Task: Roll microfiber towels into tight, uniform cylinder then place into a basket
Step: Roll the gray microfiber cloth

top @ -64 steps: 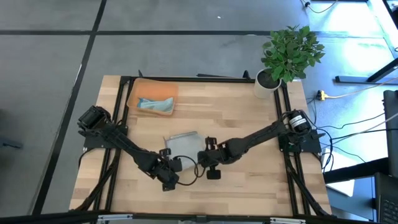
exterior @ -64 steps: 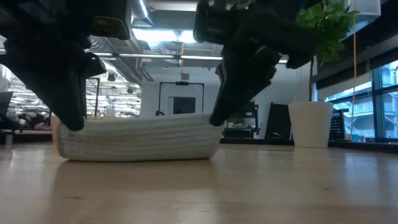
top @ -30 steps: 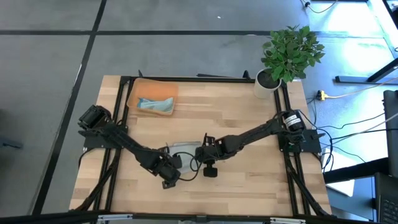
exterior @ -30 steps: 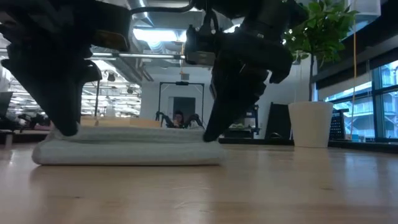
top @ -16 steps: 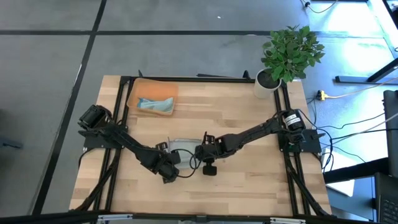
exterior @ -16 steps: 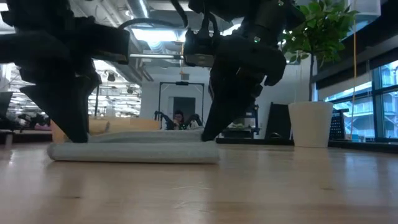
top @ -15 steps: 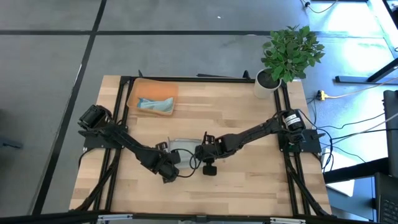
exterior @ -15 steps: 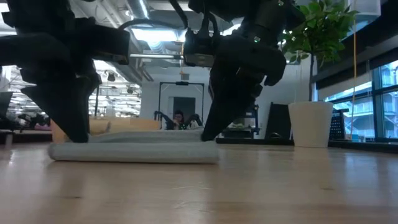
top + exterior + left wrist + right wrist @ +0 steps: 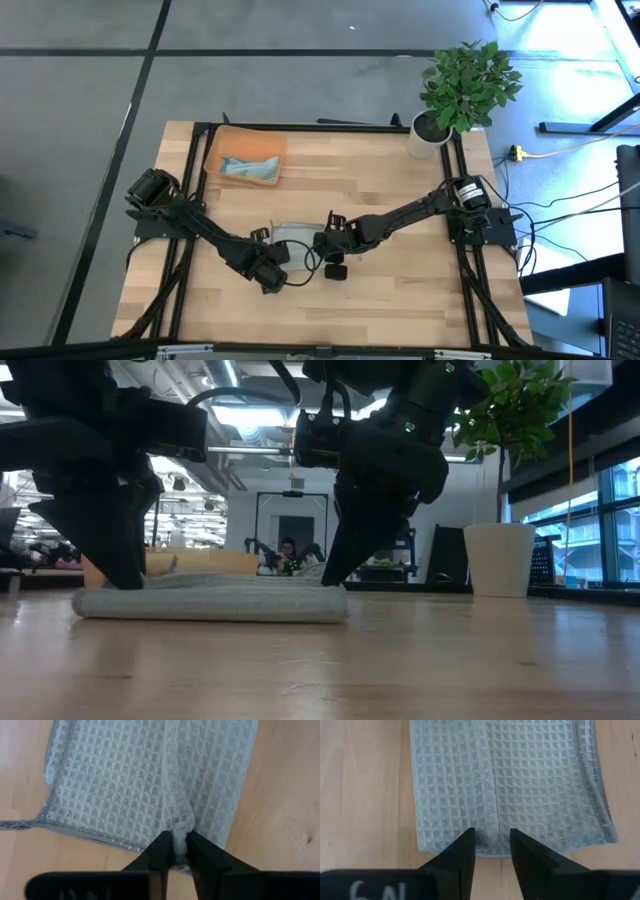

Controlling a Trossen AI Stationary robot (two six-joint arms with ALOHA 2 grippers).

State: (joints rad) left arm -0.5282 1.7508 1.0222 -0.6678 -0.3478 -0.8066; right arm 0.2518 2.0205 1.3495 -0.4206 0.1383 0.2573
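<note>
We see 2 dark arms meeting near the middle of the wooden desk [image 9: 400, 280], both bent down over a pale grey-green towel [image 9: 292, 236] that lies folded flat there. From desk height the grey-green towel [image 9: 210, 603] reads as a low, thick band resting on the wood, with an arm at each end.

The left gripper [image 9: 179, 851] sits at one short edge of the cloth; its 2 fingers are nearly pressed together, and a ridge of the waffle-weave fabric runs into the narrow slot between them, so they appear to pinch that hem, though we cannot be sure the cloth is truly clamped. In the overhead view the left gripper [image 9: 270, 262] is at the towel's left end.

The right gripper [image 9: 492, 851] stands at the opposite short edge with its fingers spread apart, straddling a raised fold of the cloth and not squeezing it. From above it lies at the towel's right end [image 9: 322, 243].

The orange basket [image 9: 213, 160] stands well apart at the far left corner of the desk, and a light teal-blue towel [image 9: 250, 167] lies inside it. A potted plant [image 9: 462, 85] in a white pot stands at the far right corner.
</note>
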